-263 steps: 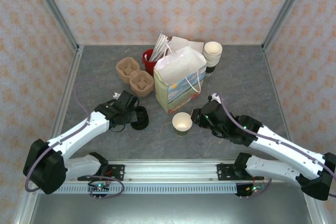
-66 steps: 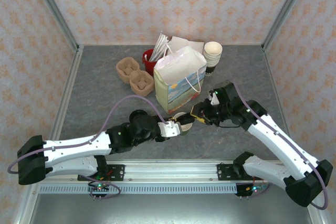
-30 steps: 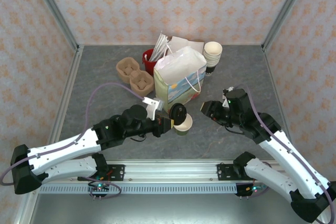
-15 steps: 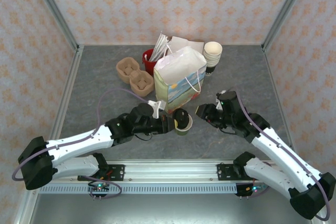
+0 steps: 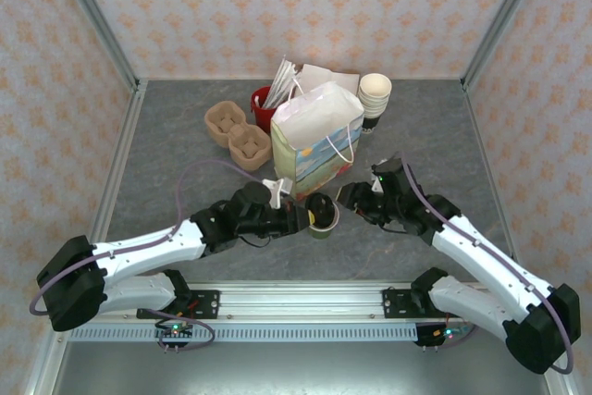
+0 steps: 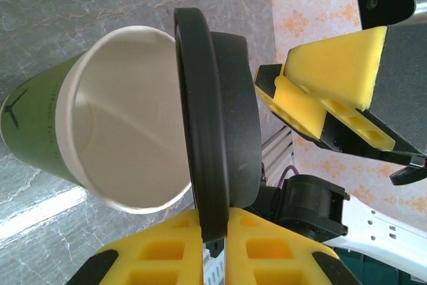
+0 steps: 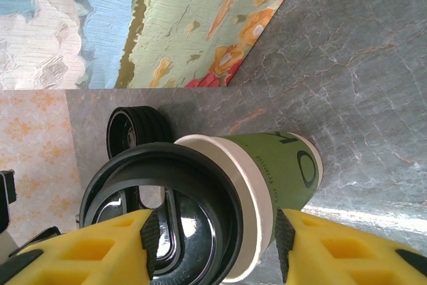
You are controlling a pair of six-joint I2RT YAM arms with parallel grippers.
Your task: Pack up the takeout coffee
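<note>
- A grey, marble-veined worktop (image 5: 166, 136) is enclosed by walls (image 5: 277, 6) papered in a peach floral pattern.
- The green paper takeout coffee cup (image 5: 327, 223) is stood before the paper bag (image 5: 314, 131).
- Its round black plastic lid (image 5: 317, 207) is pinched, tilted on the cup's rim, in the narrow jaws of the left gripper (image 5: 302, 218).
- The jaws of the right gripper (image 5: 351, 196) are held apart, just beside.
</note>
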